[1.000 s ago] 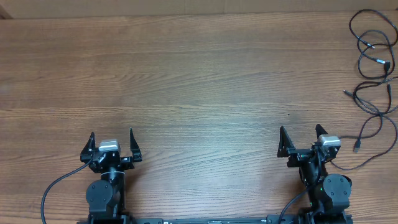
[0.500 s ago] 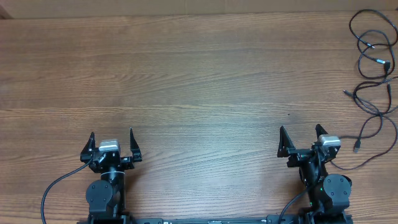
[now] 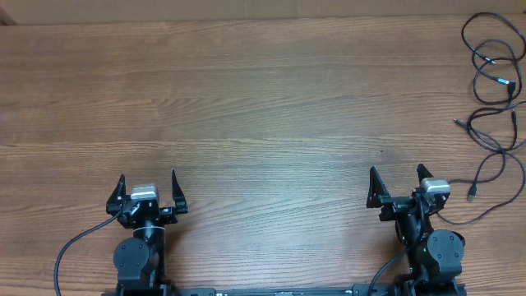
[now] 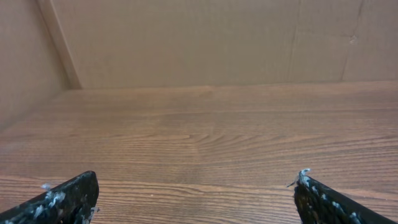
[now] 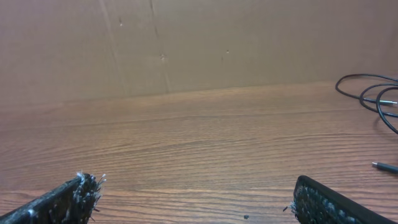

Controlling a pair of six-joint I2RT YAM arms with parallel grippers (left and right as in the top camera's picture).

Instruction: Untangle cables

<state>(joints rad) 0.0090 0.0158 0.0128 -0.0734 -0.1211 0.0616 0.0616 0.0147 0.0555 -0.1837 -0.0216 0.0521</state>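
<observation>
The cables (image 3: 493, 90) lie as a tangle of thin black cords at the far right edge of the wooden table, with small plugs at their ends. A part of them shows at the right edge of the right wrist view (image 5: 373, 93). My left gripper (image 3: 148, 182) is open and empty near the front left. My right gripper (image 3: 398, 179) is open and empty near the front right, close to the cables. One cord runs down close to the right arm's base (image 3: 477, 215).
A brown cardboard wall (image 4: 199, 37) stands along the table's far edge. The thick black wires of the arms hang at the front (image 3: 74, 247). The wooden tabletop (image 3: 263, 107) spreads between the arms and the wall.
</observation>
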